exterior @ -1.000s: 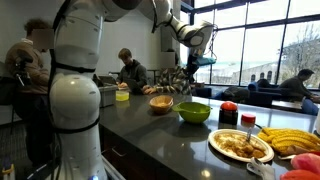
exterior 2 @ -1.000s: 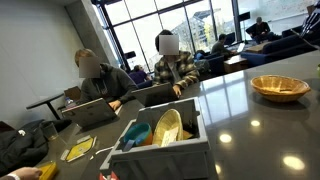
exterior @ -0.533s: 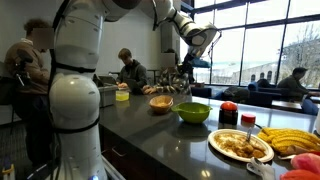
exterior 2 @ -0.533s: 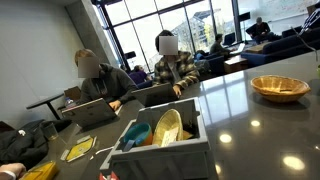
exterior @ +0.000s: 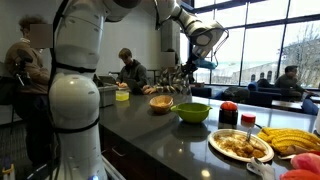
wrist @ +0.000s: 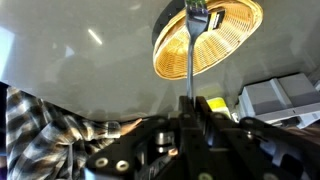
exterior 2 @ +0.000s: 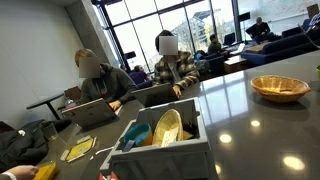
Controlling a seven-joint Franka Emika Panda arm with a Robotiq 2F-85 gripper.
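- Wrist view: the gripper (wrist: 190,112) is pinched narrow on the long handle of a utensil (wrist: 191,60). The utensil's head looks fork-like, though it is too dim to be sure. It hangs over the woven bowl (wrist: 225,40) on the grey counter (wrist: 90,60).
- Risk: the hold sits low on a thin handle, so a swing could twist the utensil loose and drop it beside the bowl.
- In an exterior view, the arm reaches high with the wrist bent down. The gripper (exterior: 202,62) is well above the woven bowl (exterior: 161,103), with a green bowl (exterior: 193,112) near it.
- In an exterior view, the woven bowl (exterior 2: 279,87) stands well apart from a grey bin (exterior 2: 160,150). The gripper shows in the other exterior view.
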